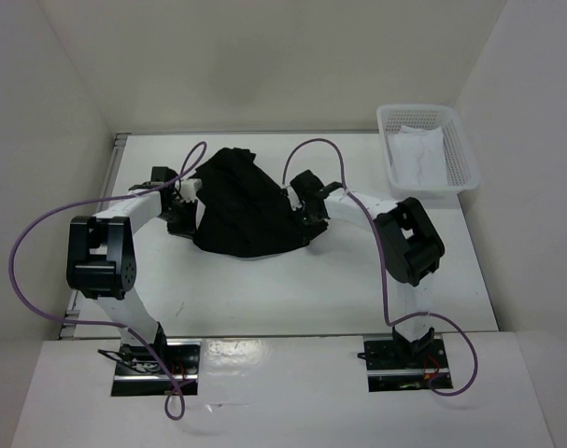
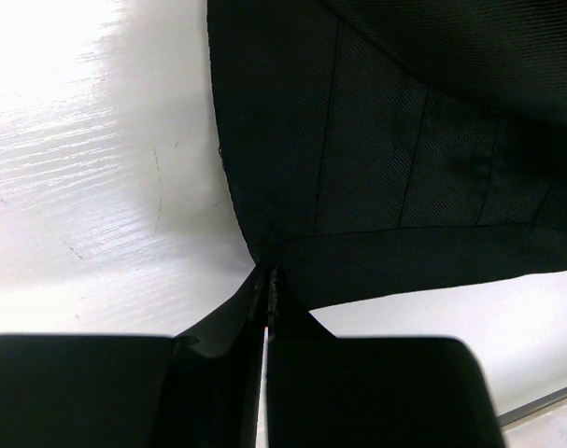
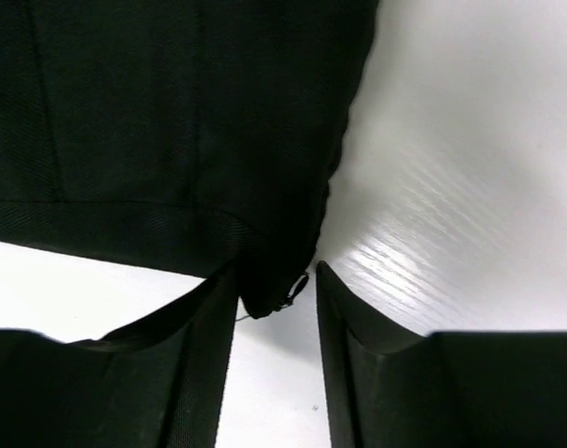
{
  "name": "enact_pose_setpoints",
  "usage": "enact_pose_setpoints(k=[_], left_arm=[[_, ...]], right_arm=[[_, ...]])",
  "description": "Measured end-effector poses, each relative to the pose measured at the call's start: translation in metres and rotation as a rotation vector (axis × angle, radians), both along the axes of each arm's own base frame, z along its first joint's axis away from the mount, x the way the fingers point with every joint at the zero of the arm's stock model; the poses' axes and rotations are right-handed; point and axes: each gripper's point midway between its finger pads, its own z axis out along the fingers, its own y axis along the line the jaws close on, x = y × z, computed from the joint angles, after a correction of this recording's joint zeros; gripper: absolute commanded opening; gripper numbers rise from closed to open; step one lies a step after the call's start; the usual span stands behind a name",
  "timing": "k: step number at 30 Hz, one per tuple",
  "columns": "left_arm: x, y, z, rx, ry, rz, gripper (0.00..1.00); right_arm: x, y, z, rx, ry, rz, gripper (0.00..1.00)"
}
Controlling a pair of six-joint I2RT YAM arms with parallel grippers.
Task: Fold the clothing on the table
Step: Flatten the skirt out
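The black ribbed clothing (image 1: 248, 203) lies bunched on the white table (image 1: 283, 289) between my two grippers. At its left edge, my left gripper (image 1: 188, 207) is shut on a corner of the cloth; the wrist view shows the fingers pressed together (image 2: 267, 280) with the fabric (image 2: 386, 140) spreading up and to the right from them. My right gripper (image 1: 307, 211) is at the garment's right edge. Its fingers stand apart (image 3: 276, 271), and a corner of the clothing (image 3: 171, 112) hangs between them, against the left finger (image 3: 204, 373) and clear of the right one.
A white mesh basket (image 1: 470, 177) holding a white cloth (image 1: 418, 154) stands at the back right of the table. White walls border the table at the back and sides, and a metal rail (image 1: 113, 177) runs along the left edge.
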Motion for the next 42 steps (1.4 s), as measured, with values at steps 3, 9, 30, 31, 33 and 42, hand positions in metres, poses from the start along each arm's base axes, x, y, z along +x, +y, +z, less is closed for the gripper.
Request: enact_pose_setpoints(k=[3, 9, 30, 31, 33, 42], left_arm=[[0.000, -0.001, 0.000, 0.003, 0.000, -0.005, 0.00], [-0.003, -0.007, 0.000, 0.005, 0.005, -0.027, 0.00], [-0.004, -0.028, 0.231, -0.007, -0.613, -0.133, 0.00], [-0.007, -0.029, 0.240, -0.008, -0.637, -0.136, 0.00], [-0.012, -0.030, 0.263, -0.007, -0.697, -0.139, 0.00], [-0.076, -0.031, 0.376, -0.030, -1.045, -0.163, 0.00]], right_arm=[[-0.004, 0.006, 0.000, 0.006, 0.005, 0.027, 0.31], [-0.012, 0.015, -0.001, 0.020, 0.019, 0.079, 0.00], [-0.002, -0.012, 0.262, 0.205, -0.607, 0.064, 0.00], [-0.005, -0.016, 0.271, 0.208, -0.629, 0.062, 0.00], [-0.011, -0.023, 0.290, 0.218, -0.672, 0.057, 0.00], [-0.045, -0.050, 0.360, 0.302, -0.845, 0.065, 0.00]])
